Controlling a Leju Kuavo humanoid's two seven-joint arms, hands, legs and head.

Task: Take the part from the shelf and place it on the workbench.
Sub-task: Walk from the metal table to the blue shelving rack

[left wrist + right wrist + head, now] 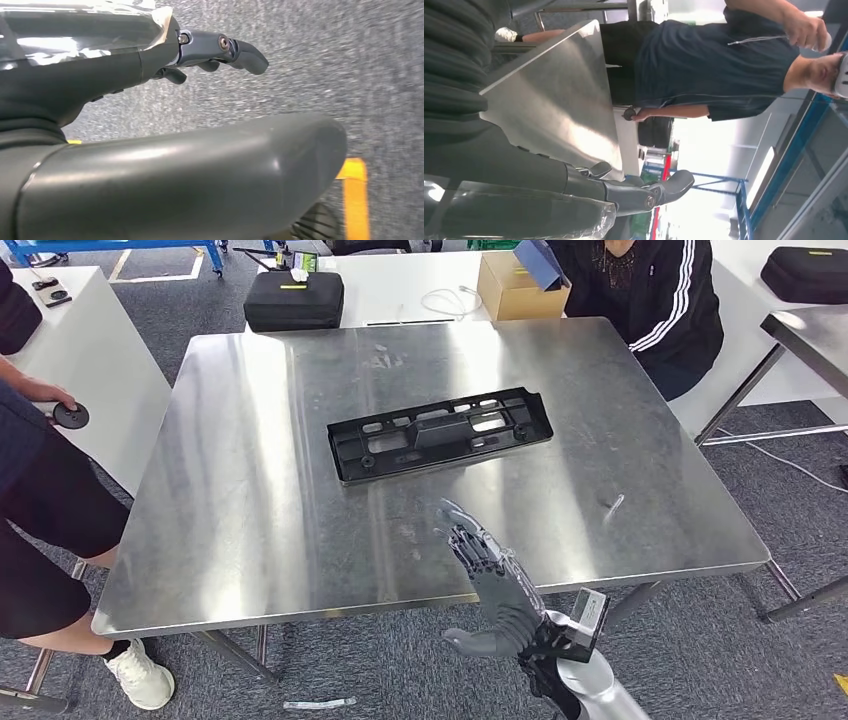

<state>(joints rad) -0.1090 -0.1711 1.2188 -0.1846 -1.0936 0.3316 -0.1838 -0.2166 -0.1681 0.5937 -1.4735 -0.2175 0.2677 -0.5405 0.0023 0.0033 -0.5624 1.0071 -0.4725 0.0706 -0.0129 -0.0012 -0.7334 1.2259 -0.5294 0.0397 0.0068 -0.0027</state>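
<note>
A long black plastic part [441,433] lies flat near the middle of the steel workbench [250,530]. My right hand [495,585] hovers over the bench's near edge, a short way in front of the part, fingers spread and holding nothing. The right wrist view has its fingers [659,191] stretched out beside the bench top [559,110]. My left hand [210,52] hangs over grey carpet in the left wrist view, fingers loosely extended and empty.
A person in dark clothes [35,490] stands at the bench's left side, a hand on a black disc [70,416]. Another person in a striped jacket [660,300] sits behind the far right corner. White tables carry a black case [294,300] and a cardboard box [520,285].
</note>
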